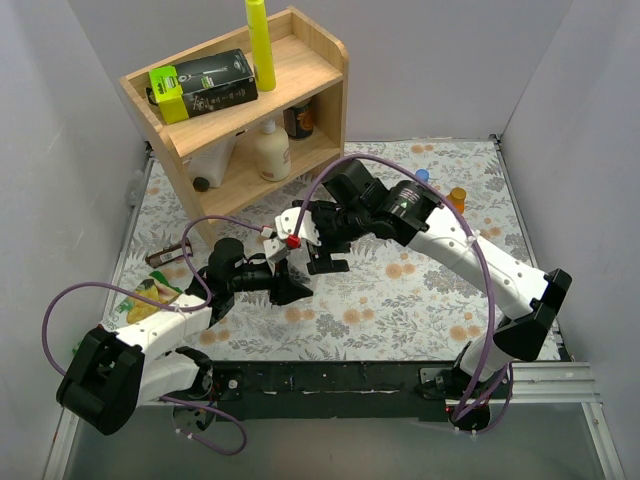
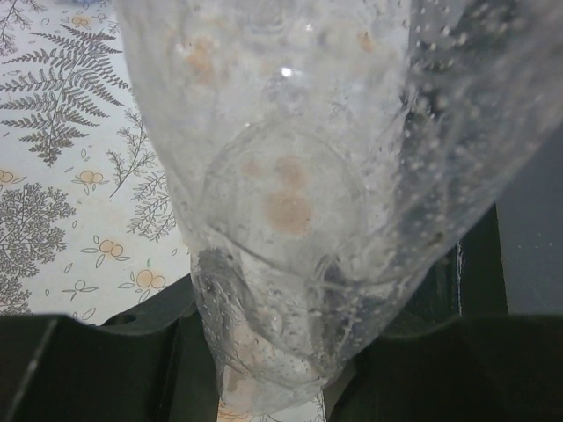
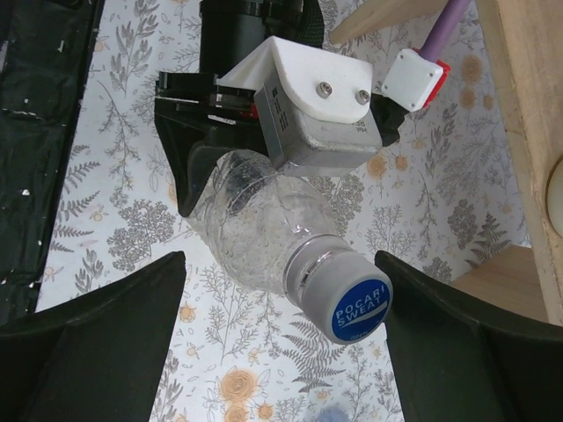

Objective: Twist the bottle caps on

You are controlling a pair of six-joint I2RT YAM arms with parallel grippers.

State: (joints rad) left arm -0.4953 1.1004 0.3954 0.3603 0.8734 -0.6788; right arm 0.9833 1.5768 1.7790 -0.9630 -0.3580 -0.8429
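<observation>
My left gripper [image 2: 273,356] is shut on the body of a clear unlabelled bottle [image 2: 290,176] and holds it tilted above the flowered mat. A white cap with a blue top [image 3: 352,303] sits on the bottle's neck. My right gripper [image 3: 281,330] is open, with a finger on each side of the cap; neither one touches it, and the cap is nearer the right-hand finger [image 3: 457,325]. In the top view the two grippers, left [image 1: 290,287] and right [image 1: 327,262], meet at the middle of the mat. A short orange bottle [image 1: 457,197] and a small blue-topped item [image 1: 422,176] stand at the back right.
A wooden shelf [image 1: 320,45] stands at the back left, with a yellow tube [image 1: 260,40], a black and green box [image 1: 203,85] and a cream lotion bottle [image 1: 271,150]. A yellow-green item [image 1: 150,297] lies at the left edge of the mat. White walls enclose the table.
</observation>
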